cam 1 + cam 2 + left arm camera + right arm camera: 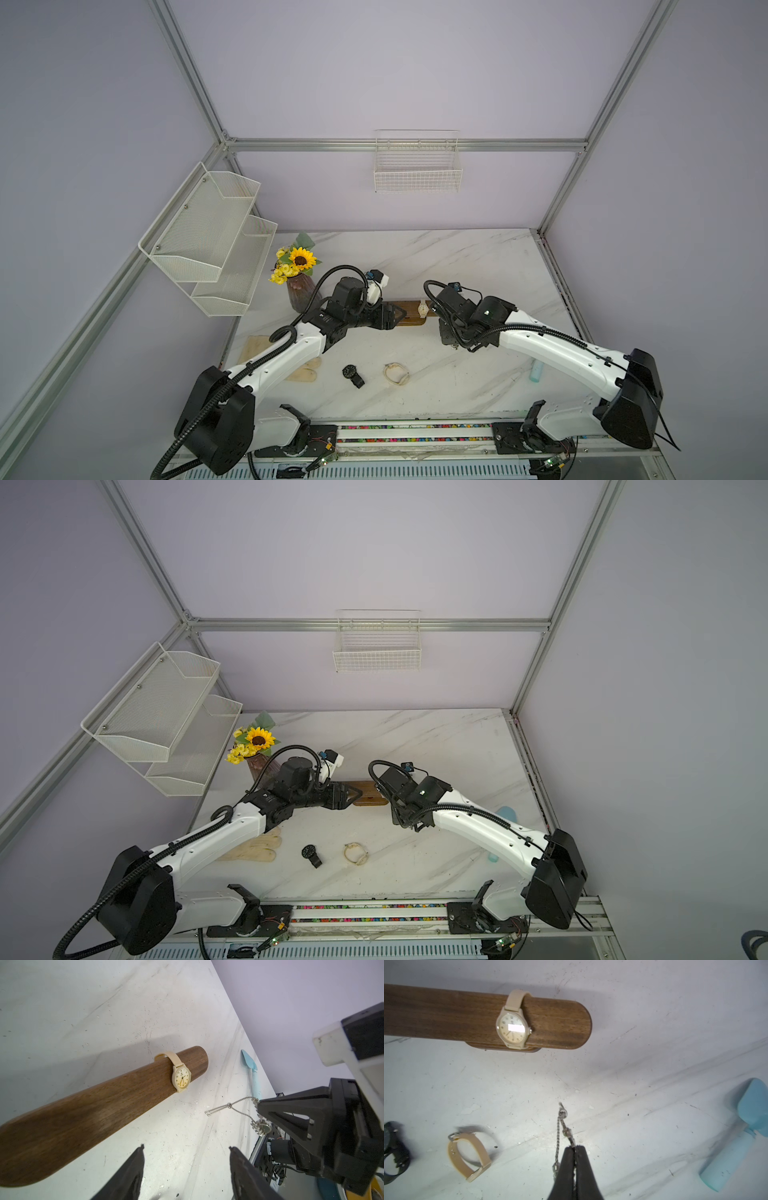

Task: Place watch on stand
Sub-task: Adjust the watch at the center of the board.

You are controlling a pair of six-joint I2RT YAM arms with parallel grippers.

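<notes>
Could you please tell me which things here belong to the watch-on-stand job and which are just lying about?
Job:
- brown wooden bar stand
- beige round-faced watch strapped around it
- silver chain pinched in the shut right end effector
- loose black watch
- loose tan looped strap

Lying about:
- light blue plastic tool
- brownish vase of sunflowers
- cream gloves
- white wire basket
- white mesh shelf

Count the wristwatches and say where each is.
3. A cream round-faced watch wraps the brown wooden stand bar; a black watch and a tan-strapped one, face hidden, lie on the marble table. The silver chain in the right gripper is unclear.
</notes>
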